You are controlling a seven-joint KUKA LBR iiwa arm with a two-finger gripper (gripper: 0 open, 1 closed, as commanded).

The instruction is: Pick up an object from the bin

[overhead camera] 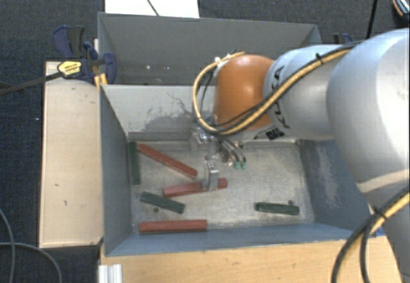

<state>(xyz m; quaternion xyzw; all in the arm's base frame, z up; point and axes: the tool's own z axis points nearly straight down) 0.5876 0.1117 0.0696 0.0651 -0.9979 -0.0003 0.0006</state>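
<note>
The gripper (213, 180) is down near the middle of the bin (115, 179), at the right end of a red-brown bar (186, 190) that lies almost level on the floor. Whether it is spread or pressed together cannot be told. A second, slanting red-brown bar (165, 159) and a dark green bar (162, 202) lie close by.

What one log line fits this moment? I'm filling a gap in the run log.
hand: over right end of middle red bar | grasp: cannot tell | nearest: slanted red bar, dark green bar
</note>
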